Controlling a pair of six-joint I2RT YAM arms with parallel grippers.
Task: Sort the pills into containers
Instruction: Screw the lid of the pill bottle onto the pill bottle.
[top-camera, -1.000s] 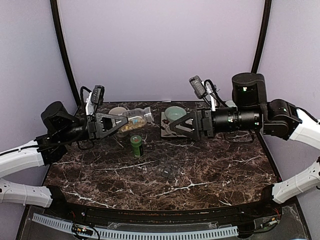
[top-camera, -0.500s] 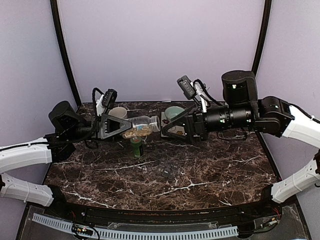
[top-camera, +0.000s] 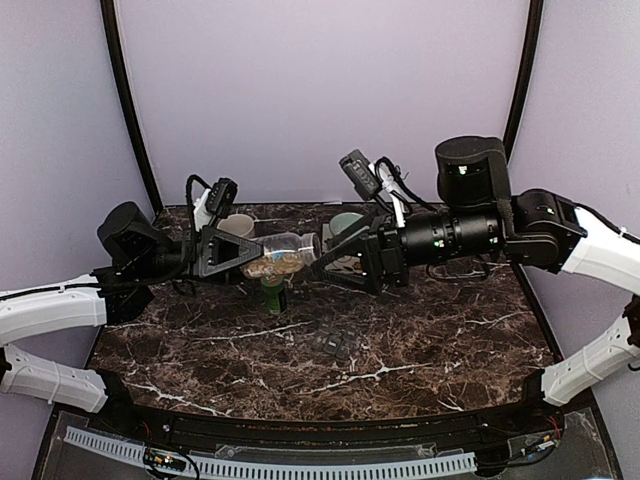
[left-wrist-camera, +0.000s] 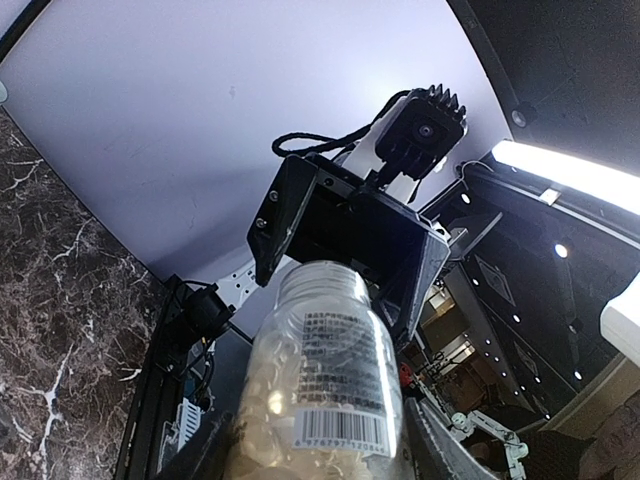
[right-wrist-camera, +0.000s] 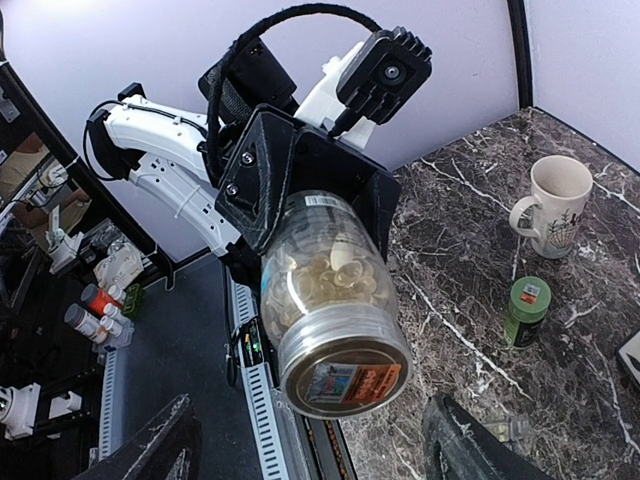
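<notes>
Two arms meet in mid-air over the dark marble counter (top-camera: 450, 340). The left pincer (top-camera: 258, 258) is clamped round the belly of a clear plastic bottle (top-camera: 290, 250), holding it on its side well above the surface. The pills (right-wrist-camera: 325, 275), a pale tan heap, lie along its lower wall. The right pincer (top-camera: 333, 258) stands spread wide, facing the bottle, with the bottle's end between its fingers. The containers (top-camera: 335, 343), a small dark grey strip of joined compartments, sit on the counter below, nearer the arm bases.

The bottle looks light and a bit slick, with a thin wall likely to give under a hard squeeze, so I'd take the stiffer end — neck or cap — square on. Whether that end is capped I can't tell. Loose pills would roll and scatter.

Room is tight at the back: a small green bottle (top-camera: 272, 293) stands right under the held one, with a cream mug (top-camera: 237, 226) and a pale green bowl (top-camera: 347, 225) just beyond. Round the strip there is less to knock — better ground for pouring.
</notes>
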